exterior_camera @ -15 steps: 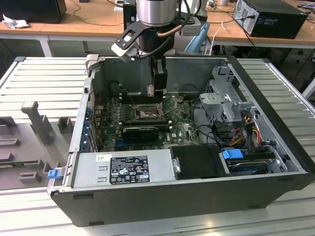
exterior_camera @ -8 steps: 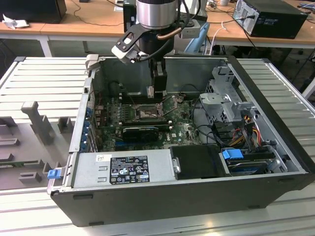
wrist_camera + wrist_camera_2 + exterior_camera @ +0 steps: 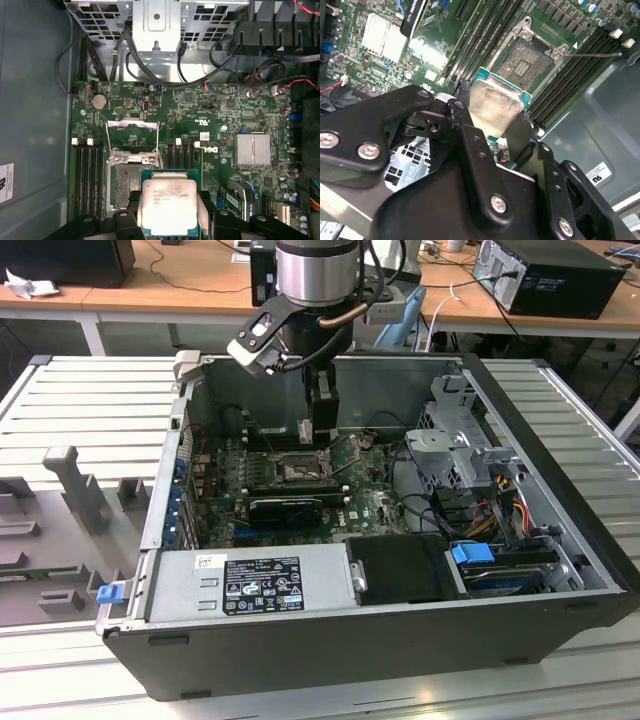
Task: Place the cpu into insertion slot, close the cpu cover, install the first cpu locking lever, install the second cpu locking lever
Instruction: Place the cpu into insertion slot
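- One gripper (image 3: 318, 435) hangs from the arm inside the open computer case (image 3: 300, 640).
- Two black fingers (image 3: 461, 100) squeeze the cpu (image 3: 495, 107), one on each side. The gap between them is just as wide as the chip, so it sits tight.
- Nothing else touches the cpu. Its shiny pale face looks up at the camera in both wrist views.
- One square hole, the insertion slot (image 3: 122, 185), sits in the green board (image 3: 210, 125) below the chip.
- Part of the slot is hidden under the chip in the first wrist view. The rest of it shows beside the chip, dark and bare. The cpu is up in the air, not down in the slot yet.
- One thin metal frame, the cpu cover (image 3: 132, 158), is flipped open. It lies back on the right side of the slot in the exterior view, and you can see green board through its big square hole.
- One locking lever (image 3: 592, 54), thin as a wire, sticks out loose past a corner of the slot in the second wrist view.
- Some long black memory slots (image 3: 87, 170) run along both sides of the insertion slot.
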Tool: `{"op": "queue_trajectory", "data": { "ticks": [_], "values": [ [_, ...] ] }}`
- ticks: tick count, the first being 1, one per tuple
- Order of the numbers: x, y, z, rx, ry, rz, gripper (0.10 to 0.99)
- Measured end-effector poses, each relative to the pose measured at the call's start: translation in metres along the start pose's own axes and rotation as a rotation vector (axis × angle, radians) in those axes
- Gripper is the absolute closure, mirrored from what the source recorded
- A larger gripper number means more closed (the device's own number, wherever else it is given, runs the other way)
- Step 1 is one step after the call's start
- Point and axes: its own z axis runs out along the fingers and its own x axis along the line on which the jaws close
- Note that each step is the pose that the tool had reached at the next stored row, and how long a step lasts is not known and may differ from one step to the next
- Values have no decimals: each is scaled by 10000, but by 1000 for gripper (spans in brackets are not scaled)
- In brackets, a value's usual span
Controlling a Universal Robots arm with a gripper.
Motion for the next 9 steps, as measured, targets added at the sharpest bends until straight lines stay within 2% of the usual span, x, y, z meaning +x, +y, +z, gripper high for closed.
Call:
{"op": "queue_trajectory", "data": {
  "ticks": [2, 9],
  "values": [
    [0, -2, 24, 14, 82, -1, 557],
    [-1, -15, 147, 20, 96, -185, 557]
  ]
}}
